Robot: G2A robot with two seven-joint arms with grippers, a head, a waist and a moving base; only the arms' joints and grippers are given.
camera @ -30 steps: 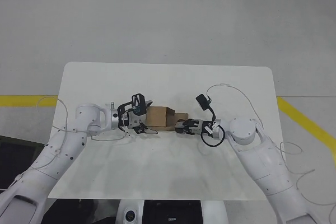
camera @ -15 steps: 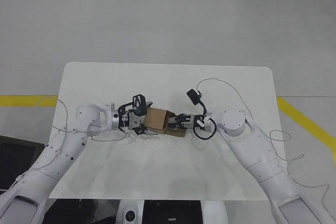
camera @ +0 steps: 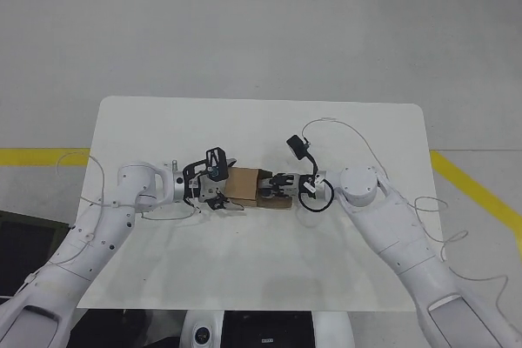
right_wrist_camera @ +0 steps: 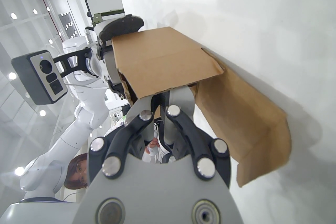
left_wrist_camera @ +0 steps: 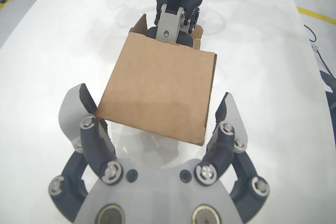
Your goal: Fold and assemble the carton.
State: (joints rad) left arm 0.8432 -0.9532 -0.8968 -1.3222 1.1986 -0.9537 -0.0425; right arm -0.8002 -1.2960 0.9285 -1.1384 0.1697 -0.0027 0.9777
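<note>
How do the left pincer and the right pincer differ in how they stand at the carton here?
The left pincer is spread wide open; the right pincer is narrowed shut. The left pincer straddles one end of the carton from outside; the right pincer pokes into the opposite, open end, under the top panel. Both are held well above the table, facing each other.

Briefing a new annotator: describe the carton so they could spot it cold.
Start at the white table; near its middle the left gripper and right gripper face each other. Between them lies the carton, a cardboard box. It is the only brown thing there, with a loose flap at the right gripper's end.
</note>
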